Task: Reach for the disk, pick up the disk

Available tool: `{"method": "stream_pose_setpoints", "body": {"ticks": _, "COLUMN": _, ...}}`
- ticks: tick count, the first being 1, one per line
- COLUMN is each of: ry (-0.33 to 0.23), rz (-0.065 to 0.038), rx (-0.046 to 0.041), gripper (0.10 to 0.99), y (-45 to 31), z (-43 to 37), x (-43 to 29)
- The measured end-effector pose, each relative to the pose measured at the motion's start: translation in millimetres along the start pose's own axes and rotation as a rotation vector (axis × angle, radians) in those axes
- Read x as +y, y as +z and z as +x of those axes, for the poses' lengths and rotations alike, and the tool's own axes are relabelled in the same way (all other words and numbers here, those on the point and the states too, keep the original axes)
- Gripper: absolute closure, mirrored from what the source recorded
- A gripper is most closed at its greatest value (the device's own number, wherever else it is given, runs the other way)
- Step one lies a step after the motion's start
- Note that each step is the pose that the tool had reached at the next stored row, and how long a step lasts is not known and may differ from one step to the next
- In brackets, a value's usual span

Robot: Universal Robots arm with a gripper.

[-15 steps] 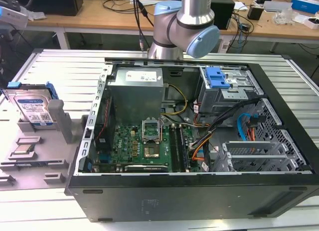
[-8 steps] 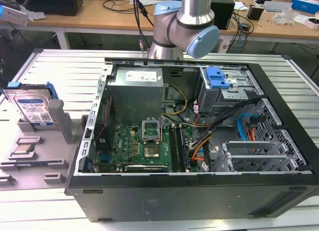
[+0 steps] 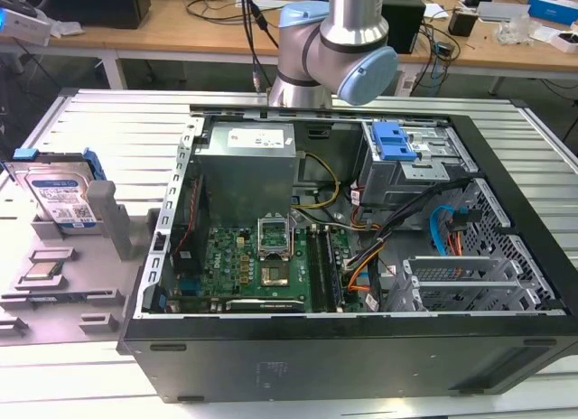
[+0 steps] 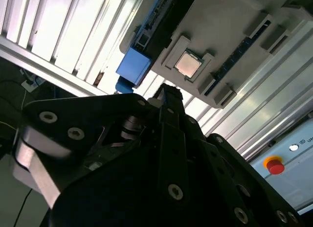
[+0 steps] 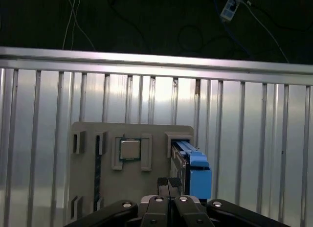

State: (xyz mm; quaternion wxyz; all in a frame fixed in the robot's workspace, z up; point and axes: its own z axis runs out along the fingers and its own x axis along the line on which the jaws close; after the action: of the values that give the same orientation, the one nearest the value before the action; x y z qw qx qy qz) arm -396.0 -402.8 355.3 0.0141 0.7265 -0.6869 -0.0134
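Note:
The disk (image 3: 56,195) is a silver hard drive with a white-and-blue label and blue rails. It stands on edge in a slot of the grey holder plate (image 3: 63,302) at the exterior view's left. In the first wrist view I see the disk (image 5: 194,169) edge-on from high above, blue rail toward me. My gripper (image 5: 168,182) hangs well above the holder plate (image 5: 132,192), fingertips together with nothing between them, just beside the disk in that picture. In the second wrist view the gripper (image 4: 168,92) is a dark shape and the disk's blue rail end (image 4: 133,65) lies beyond it.
A small square CPU chip (image 5: 130,149) sits in a holder pocket beside the disk. An open computer case (image 3: 343,247) with a blue-latched drive cage (image 3: 395,144) takes up the middle of the ribbed metal table (image 3: 81,121). A red button (image 4: 275,165) is at the table's edge.

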Motion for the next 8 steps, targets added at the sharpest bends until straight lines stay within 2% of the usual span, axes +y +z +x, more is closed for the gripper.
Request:
{"method": "stream_pose_setpoints", "body": {"ticks": 4, "ry": 0.0, "rz": 0.0, "rx": 0.0, "gripper": 0.973, "y": 0.0, "z": 0.0, "x": 0.0}}
{"method": "stream_pose_setpoints", "body": {"ticks": 5, "ry": 0.0, "rz": 0.0, "rx": 0.0, "gripper": 0.914, "y": 0.0, "z": 0.0, "x": 0.0}}
{"method": "stream_pose_setpoints", "body": {"ticks": 6, "ry": 0.0, "rz": 0.0, "rx": 0.0, "gripper": 0.914, "y": 0.0, "z": 0.0, "x": 0.0}}
{"method": "stream_pose_setpoints", "body": {"ticks": 7, "ry": 0.0, "rz": 0.0, "rx": 0.0, "gripper": 0.788, "y": 0.0, "z": 0.0, "x": 0.0}}
{"method": "stream_pose_setpoints", "body": {"ticks": 8, "ry": 0.0, "rz": 0.0, "rx": 0.0, "gripper": 0.788, "y": 0.0, "z": 0.0, "x": 0.0}}
